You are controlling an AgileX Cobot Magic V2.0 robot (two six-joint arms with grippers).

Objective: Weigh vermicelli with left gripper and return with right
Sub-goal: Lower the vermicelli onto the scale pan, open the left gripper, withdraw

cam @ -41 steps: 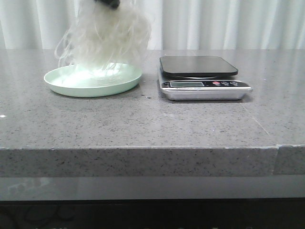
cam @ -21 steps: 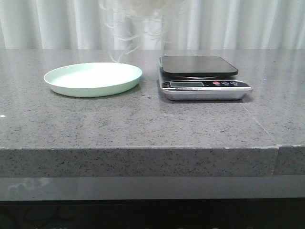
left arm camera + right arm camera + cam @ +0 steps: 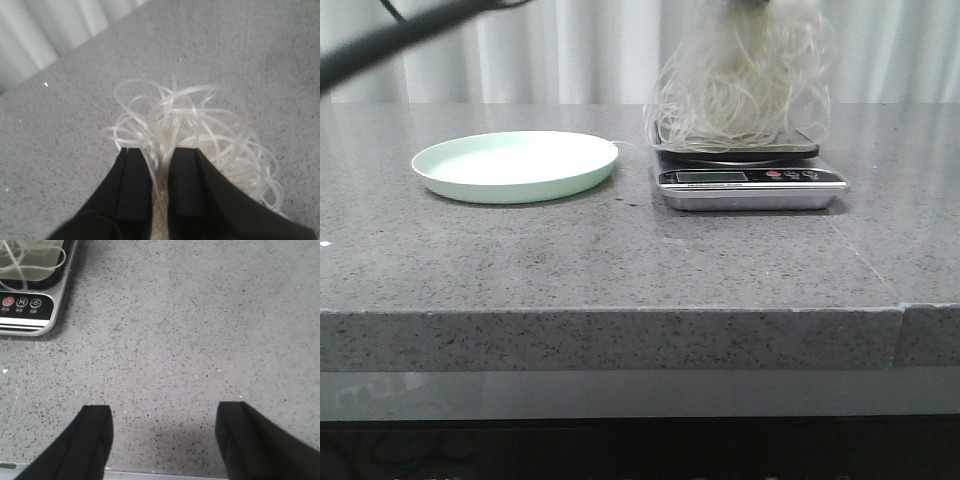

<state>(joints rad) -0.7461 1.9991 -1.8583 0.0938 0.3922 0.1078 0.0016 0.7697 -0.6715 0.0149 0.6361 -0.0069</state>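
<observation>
Item: vermicelli, a loose nest of pale looping strands, hanging over the black platform of the digital kitchen scale, its lower loops at or just above the platform; actual contact cannot be told. Holder: left gripper, its two dark fingers pinched together on a tuft of strands. Right gripper: fingers spread wide, nothing between them, low over bare grey counter beside the scale's button panel. Pale green plate: empty, to the left of the scale. Risks, as judged: strands spill past the platform's left edge toward the plate side, so loops resting on the counter or on the scale's casing would falsify the reading; thin strands may cling between the left gripper's fingers on release and be dragged off; a reading taken while the gripper bears part of the weight would be low.
</observation>
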